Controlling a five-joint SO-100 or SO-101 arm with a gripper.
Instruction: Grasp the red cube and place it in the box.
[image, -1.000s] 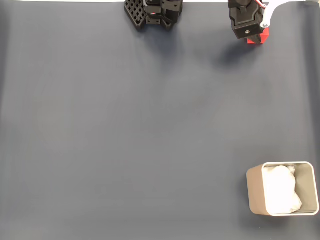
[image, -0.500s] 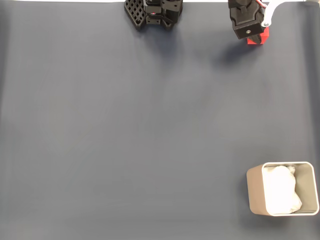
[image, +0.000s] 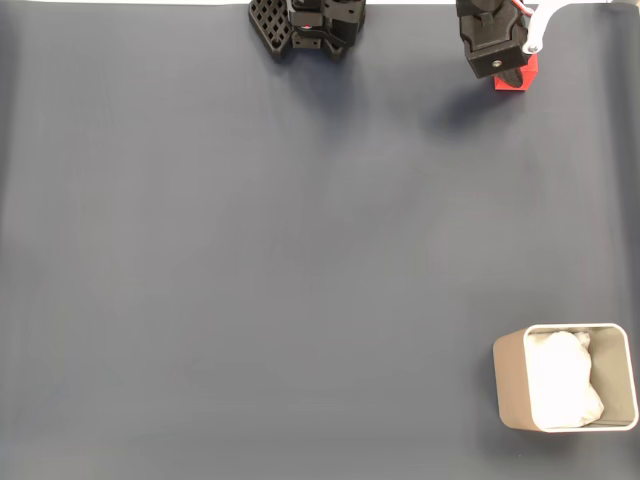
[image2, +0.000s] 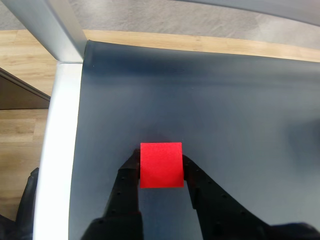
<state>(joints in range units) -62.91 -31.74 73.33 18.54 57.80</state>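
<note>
The red cube (image: 517, 79) sits at the far top right of the dark mat in the fixed view, partly under the black gripper (image: 511, 70). The wrist view shows the red cube (image2: 161, 165) squarely between the two black fingers, which press against its left and right faces. The gripper (image2: 161, 158) is shut on it. I cannot tell whether the cube rests on the mat or hangs just above it. The beige box (image: 508, 385), with crumpled white paper inside, stands at the bottom right of the fixed view, far from the gripper.
The arm's black base (image: 310, 25) sits at the top centre of the fixed view. In the wrist view, the white table edge (image2: 57, 150) and a metal leg (image2: 62, 25) run close to the left of the cube, with wooden floor beyond.
The gripper and the red cube stayed in practically the same place in the fixed view between the earliest frame and now. The box has not moved.
</note>
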